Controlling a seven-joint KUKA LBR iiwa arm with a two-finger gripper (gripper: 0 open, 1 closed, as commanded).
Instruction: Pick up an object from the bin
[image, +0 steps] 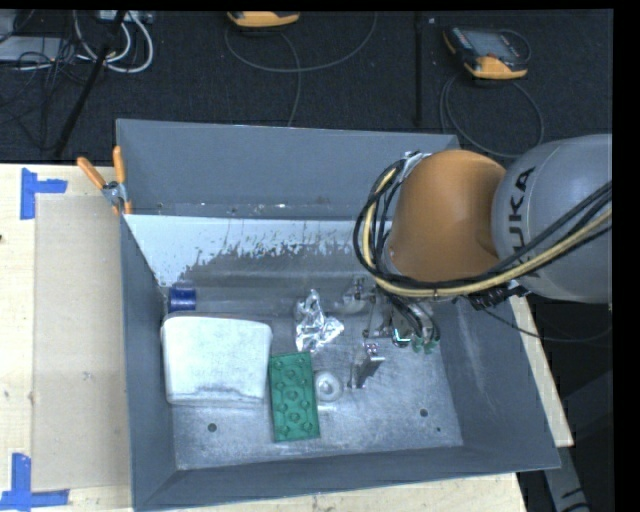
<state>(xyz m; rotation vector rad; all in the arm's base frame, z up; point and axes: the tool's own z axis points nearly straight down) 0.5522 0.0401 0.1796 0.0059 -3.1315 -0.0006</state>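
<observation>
My gripper (362, 368) hangs low over the bin floor right of centre, below the orange cover. Just left of it lies a small round silvery cap (327, 384). A crumpled piece of shiny clear foil (316, 322) sits up and to the left of the gripper. A flat green block with rows of holes (293, 397) lies left of the cap, lengthwise toward the front wall. Nothing shows between the gripper and the floor.
A white folded cloth-like pad (215, 358) fills the bin's left side, touching the green block. A small blue cylinder (182, 297) lies at the back left by the sloping wall. The arm enters from the right.
</observation>
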